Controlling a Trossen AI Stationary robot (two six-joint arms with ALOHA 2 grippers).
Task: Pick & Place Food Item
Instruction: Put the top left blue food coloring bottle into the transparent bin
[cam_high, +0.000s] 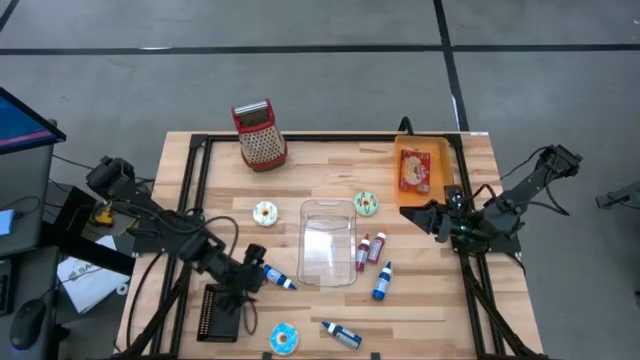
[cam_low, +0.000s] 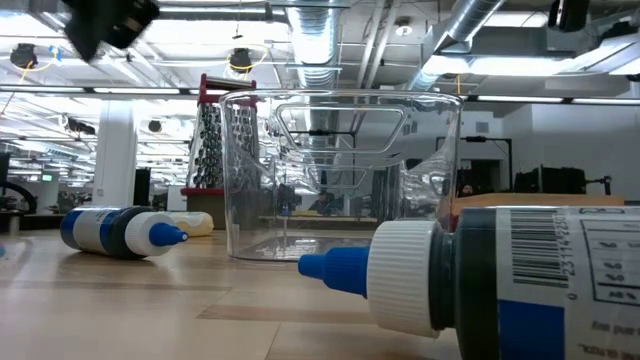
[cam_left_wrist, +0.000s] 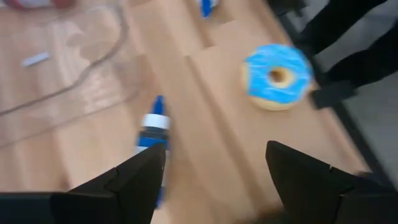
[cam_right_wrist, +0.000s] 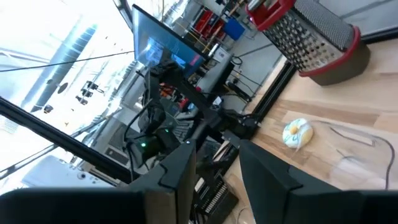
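Low view: blue-capped bottle (cam_low: 520, 275) cut off.

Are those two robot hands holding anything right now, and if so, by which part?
Nothing is held. The left hand hangs open above a blue bottle; the right hand has nothing between its fingers, out by the orange tray.

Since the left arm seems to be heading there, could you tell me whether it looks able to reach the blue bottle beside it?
Probably yes: the left gripper is open right beside the blue bottle, with nothing between them.
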